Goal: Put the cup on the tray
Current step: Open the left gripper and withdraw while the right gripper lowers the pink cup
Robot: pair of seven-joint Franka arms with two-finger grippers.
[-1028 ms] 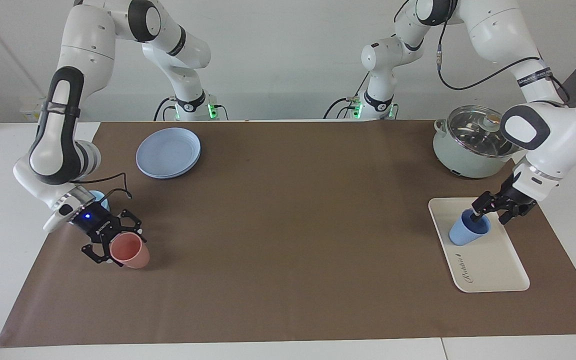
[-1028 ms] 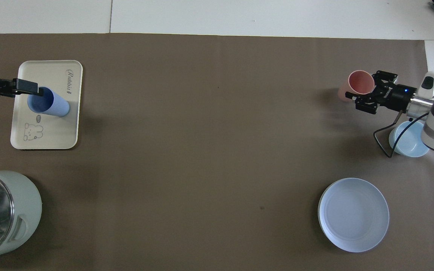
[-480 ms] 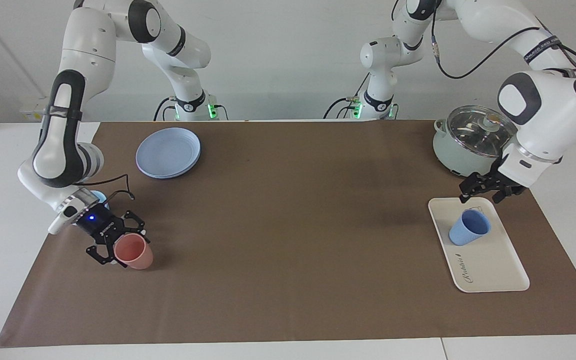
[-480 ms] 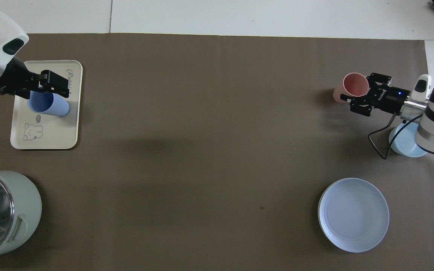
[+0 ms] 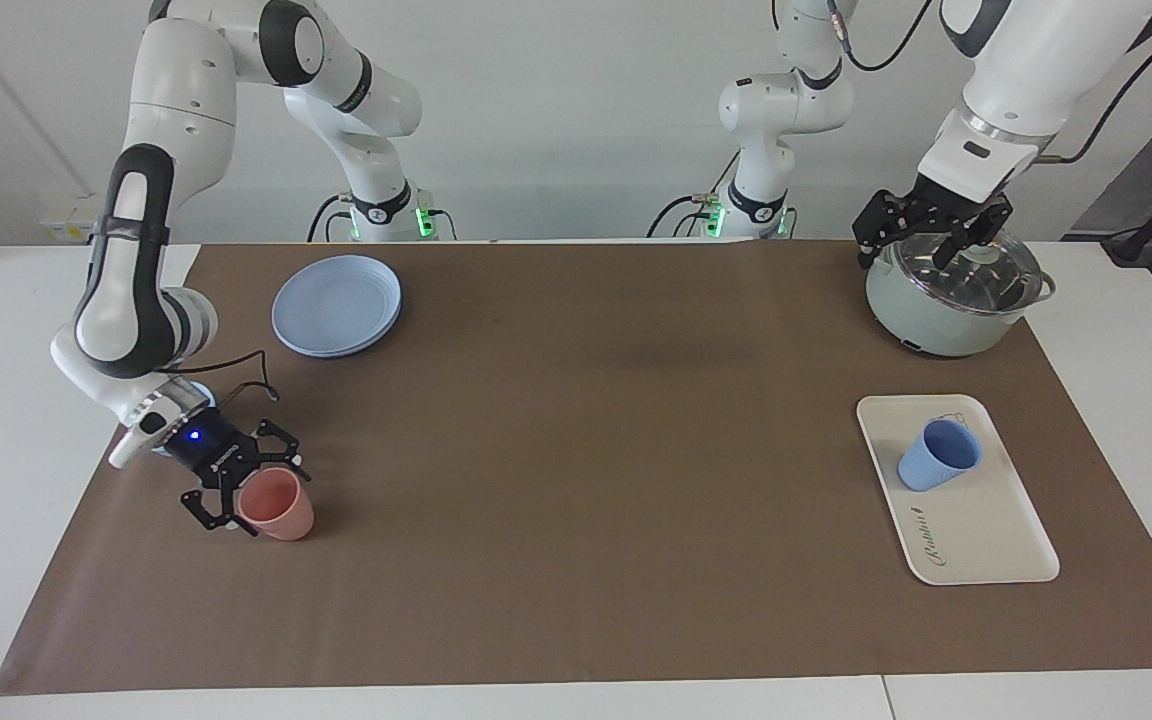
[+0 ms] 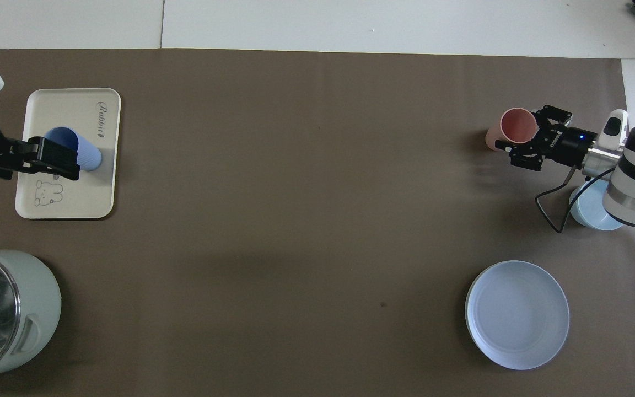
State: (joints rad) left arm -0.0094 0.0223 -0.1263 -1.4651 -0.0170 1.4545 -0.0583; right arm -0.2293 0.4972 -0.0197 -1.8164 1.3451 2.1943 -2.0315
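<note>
The periwinkle-blue cup [image 5: 939, 455] stands on the cream-white tray [image 5: 986, 545] toward the left arm's end of the table, with nothing touching it. It also shows in the overhead view [image 6: 85, 155] on the tray [image 6: 64, 204]. My left gripper [image 5: 921, 245] is open and empty, raised high over the table; in the overhead view it [image 6: 53, 160] partly covers the cup. My right gripper [image 5: 246, 490] is low at the right arm's end, open around a salmon-pink cup [image 5: 279, 505] that stands on the mat, also seen in the overhead view [image 6: 517, 124].
A pale-green pot with a glass lid [image 5: 951, 300] stands nearer to the robots than the tray. Stacked round blue plates [image 5: 336, 305] lie near the right arm's base. A light-blue bowl [image 6: 593, 212] sits under the right arm's wrist.
My left gripper rose from the blue cup on the tray and drew back. My right gripper edged the pink cup slightly toward the table's middle.
</note>
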